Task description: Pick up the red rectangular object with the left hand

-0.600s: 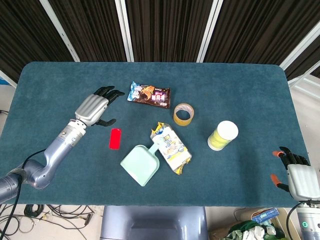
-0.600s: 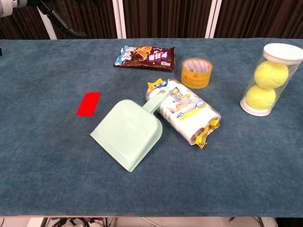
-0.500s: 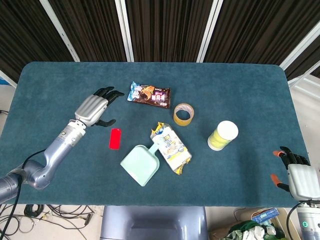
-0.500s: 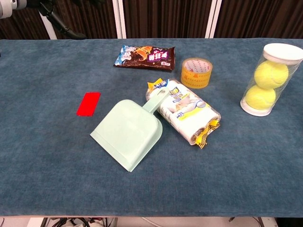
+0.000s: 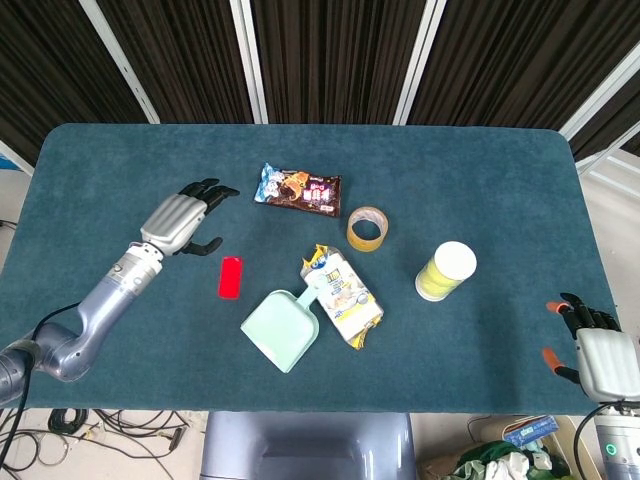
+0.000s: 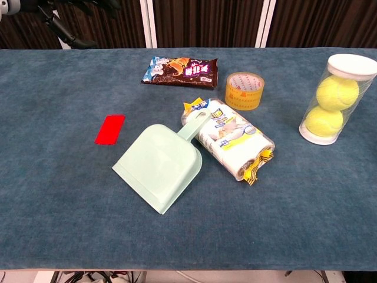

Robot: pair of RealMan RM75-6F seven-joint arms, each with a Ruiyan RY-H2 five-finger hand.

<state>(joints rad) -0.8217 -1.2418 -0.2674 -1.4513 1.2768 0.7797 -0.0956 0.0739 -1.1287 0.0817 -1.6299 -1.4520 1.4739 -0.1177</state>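
Note:
The red rectangular object [image 5: 231,277] lies flat on the blue table, also seen in the chest view [image 6: 110,128], left of the dustpan. My left hand [image 5: 180,217] hovers above and to the left of it, fingers spread, holding nothing; only its dark fingertips [image 6: 70,32] show at the chest view's top left corner. My right hand [image 5: 592,347] sits off the table's near right corner, fingers apart and empty.
A mint dustpan [image 5: 284,328] lies right of the red object, its handle against a pack of plastic bag [image 5: 344,296] rolls. A chocolate wrapper [image 5: 298,190], a tape roll [image 5: 367,228] and a tube of tennis balls [image 5: 445,271] stand further right.
My left hand has drifted slightly left and away from the red object. The objects and the right hand are unmoved.

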